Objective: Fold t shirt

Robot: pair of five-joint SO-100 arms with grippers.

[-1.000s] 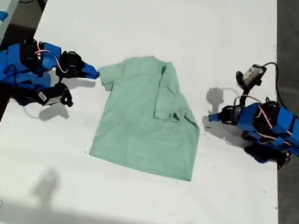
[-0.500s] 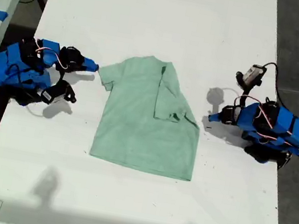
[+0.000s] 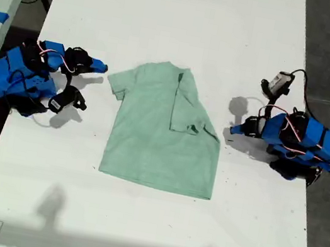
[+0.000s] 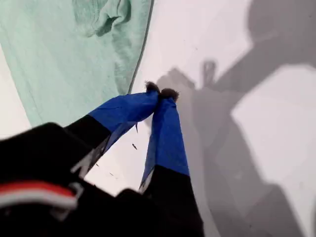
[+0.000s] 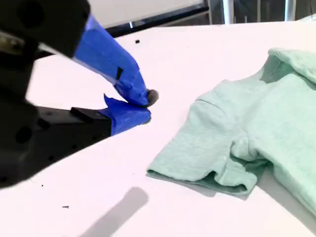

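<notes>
My first hand [image 3: 233,130] [image 4: 160,92] sits low over the white surface [image 3: 170,22], at the end of an arm folded back compactly on itself toward the exterior view's right edge. Its two blue fingers are pressed together at their dark tips, with nothing between them. The t shirt [image 3: 163,136] [image 4: 74,59] lies flat just ahead of those tips. Its nearest long edge is a little apart from them, and the sleeve on that side is folded inward over the body.

My second hand [image 3: 101,66] [image 5: 143,106] reaches out from an arm crouched at the exterior view's left edge, its wrist camera module hanging below and beside it. Its fingers are brought together, or as good as together, at the tips and hold nothing. The shirt's open sleeve [image 5: 207,153] lies spread on the surface near the fingertips but clear of them, and the round neck is farther beyond.

Compared with a second ago, my second hand has drawn away from that sleeve. It had been pointing right at the sleeve's edge, and it has since swung toward the exterior view's top, widening the gap. My first hand and its arm have not shifted. The shirt lies exactly as it did, same outline and same folded sleeve.
</notes>
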